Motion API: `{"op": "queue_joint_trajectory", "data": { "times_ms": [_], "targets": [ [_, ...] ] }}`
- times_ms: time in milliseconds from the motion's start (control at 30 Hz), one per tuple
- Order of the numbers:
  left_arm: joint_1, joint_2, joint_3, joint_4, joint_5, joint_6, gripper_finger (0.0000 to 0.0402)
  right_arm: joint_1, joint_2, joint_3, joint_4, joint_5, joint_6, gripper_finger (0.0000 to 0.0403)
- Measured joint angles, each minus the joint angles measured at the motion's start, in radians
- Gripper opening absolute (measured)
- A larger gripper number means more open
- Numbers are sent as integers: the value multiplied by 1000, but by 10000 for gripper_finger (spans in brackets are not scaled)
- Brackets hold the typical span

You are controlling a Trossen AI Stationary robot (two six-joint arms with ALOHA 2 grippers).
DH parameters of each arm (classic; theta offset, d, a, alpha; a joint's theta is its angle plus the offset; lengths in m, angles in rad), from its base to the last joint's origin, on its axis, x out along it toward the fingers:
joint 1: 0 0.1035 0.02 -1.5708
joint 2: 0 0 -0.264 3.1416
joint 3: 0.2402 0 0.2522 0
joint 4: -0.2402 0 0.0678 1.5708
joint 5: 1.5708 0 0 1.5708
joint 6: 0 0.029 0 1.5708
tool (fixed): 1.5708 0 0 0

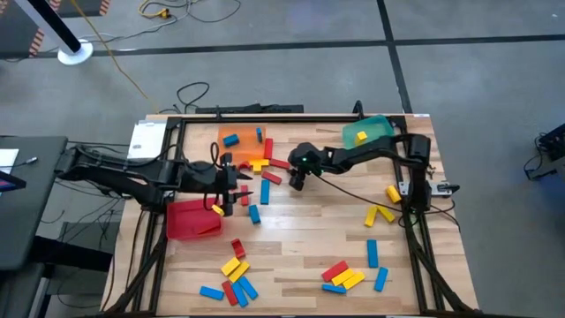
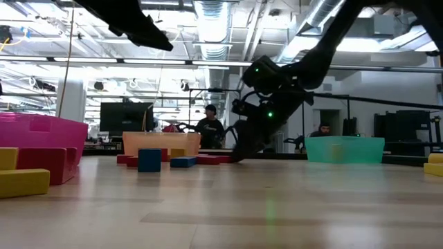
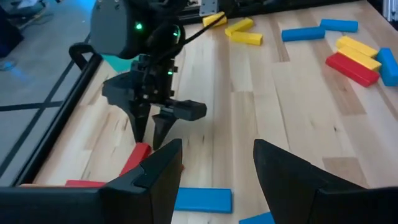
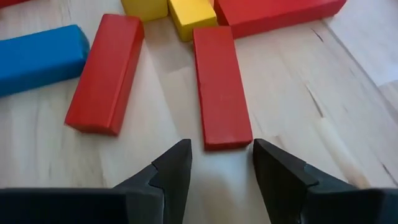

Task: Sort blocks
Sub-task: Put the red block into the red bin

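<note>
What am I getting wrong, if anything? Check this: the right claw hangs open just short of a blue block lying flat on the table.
The colour is wrong. The right claw hangs open just short of a red block lying flat on the table, as the right wrist view shows. The rest stands.

Blocks (image 1: 349, 276) scattered across table (image 1: 300, 247)

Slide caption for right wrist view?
Open right gripper poised just short of a red block on the table.
</note>
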Motion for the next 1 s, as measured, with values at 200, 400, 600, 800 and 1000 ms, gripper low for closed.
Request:
{"op": "queue_joint_trajectory", "data": {
  "times_ms": [200, 400, 600, 800, 1000],
  "targets": [
    [-13, 0, 0, -11, -1, -2, 195, 0, 32, 35, 5, 12, -30, 189],
    [-16, 0, 0, -18, -1, -2, 195, 3, 35, 43, 5, 16, -37, 179],
    [-16, 0, 0, -41, -2, -1, 195, 1, 44, 45, -6, 14, -18, 96],
    [-16, 0, 0, -182, -2, -37, 195, 37, 23, 44, -50, 16, -4, 75],
    [-63, -12, -1, -216, -35, -91, 195, 93, -78, 40, -104, 6, 24, 75]
  ]
}}
